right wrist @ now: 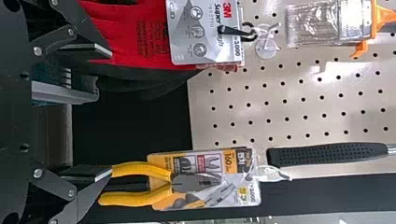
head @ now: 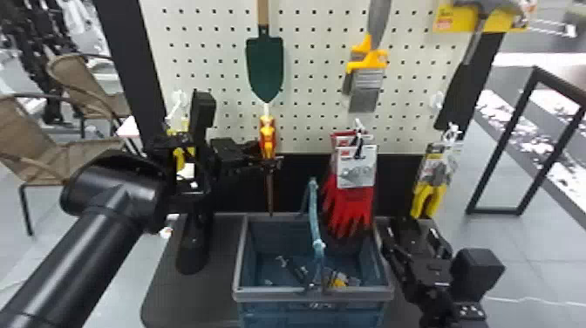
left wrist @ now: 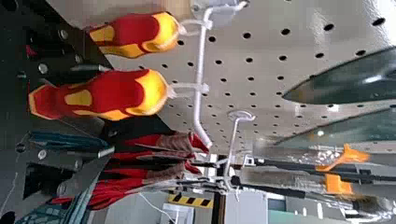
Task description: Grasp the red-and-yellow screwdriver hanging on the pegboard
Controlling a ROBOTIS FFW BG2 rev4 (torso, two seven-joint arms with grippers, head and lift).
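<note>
Nearest, a blue-grey basket (head: 305, 294) sits on the dark table (head: 192, 301) with its blue handle (head: 316, 227) raised, and small items lie in its bottom that I cannot make out; just beside the basket's right wall the right arm is parked low, the right gripper (right wrist: 105, 114) facing the board with its two fingers set wide apart and nothing between them, one fingertip close to the yellow grips of the packaged pliers (head: 429, 192); from the lower left the thick left arm rises over the table toward the board, and the left gripper (head: 267, 162) sits level with the bottom of the handle of the red-and-yellow screwdriver (head: 267, 137); in the left wrist view the handle lies between the fingers (left wrist: 70, 149), one finger just beside it and the other apart from it, so the jaws stand open around the tool and are not clamped; the screwdriver hangs upright by a white tie from a hook, with its dark shaft pointing down at the basket; a second red-and-yellow screwdriver (left wrist: 135, 33) hangs behind it; farther back, the white pegboard (head: 314, 117) carries red gloves (head: 349, 205), a green trowel (head: 264, 70) directly above the screwdriver, a yellow-handled brush (head: 365, 83) and a black-handled hammer (right wrist: 327, 151).
</note>
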